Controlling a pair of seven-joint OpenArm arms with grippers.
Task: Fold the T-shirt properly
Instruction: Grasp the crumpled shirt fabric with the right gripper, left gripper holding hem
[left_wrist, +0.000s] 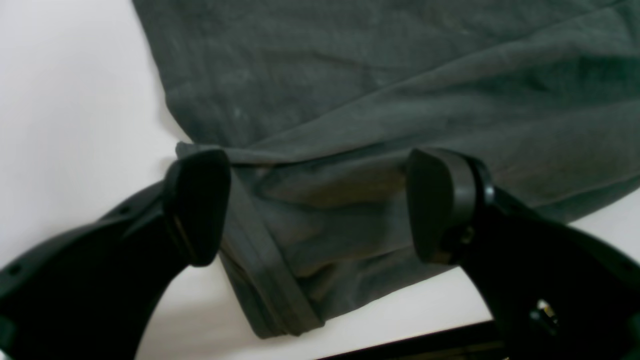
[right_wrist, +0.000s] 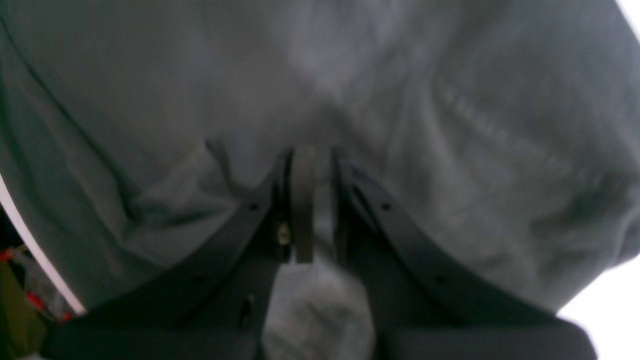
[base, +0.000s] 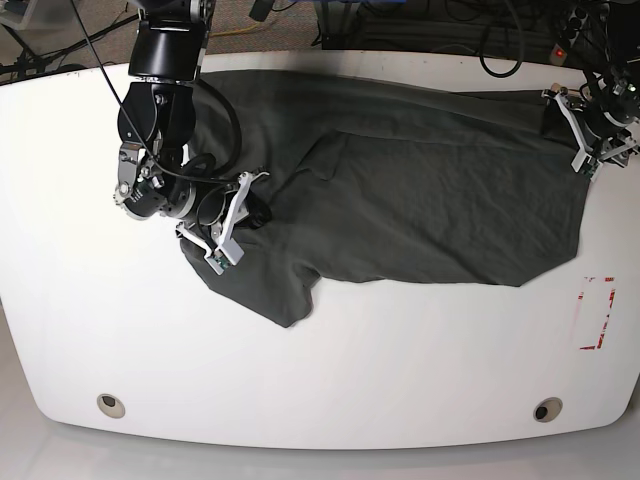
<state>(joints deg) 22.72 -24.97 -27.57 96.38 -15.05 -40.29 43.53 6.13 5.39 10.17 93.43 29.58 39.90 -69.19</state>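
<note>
- Right gripper (right_wrist: 315, 200): its black fingers fill the bottom of the right wrist view, nearly pressed together, with nothing caught between them. A wrinkled spread of the shirt's grey cloth covers everything ahead of them.
- Left gripper (left_wrist: 317, 205): spread wide and holding nothing. Its two black pads (left_wrist: 197, 205) stand to either side of a folded flap of the shirt (left_wrist: 400, 100), which bears a hemmed band running past the left pad. The rest of the cloth stretches away ahead of the tips; whether the pads touch the cloth I cannot tell.
- Shirt (base: 420, 200) in the base view: dark grey, lying spread and creased across the far half of the white table (base: 320, 380), one lobe hanging toward the near edge.
- In that view the right gripper (base: 245, 215) is in the air over the shirt's left side, just beyond that lobe, and the left gripper (base: 585, 135) is at the shirt's far right corner, well apart from the other.
- A red-and-white marker (base: 594, 312) lies on the table below the left gripper, off the cloth.
- Two round holes (base: 111, 404) sit near the table's front edge.
</note>
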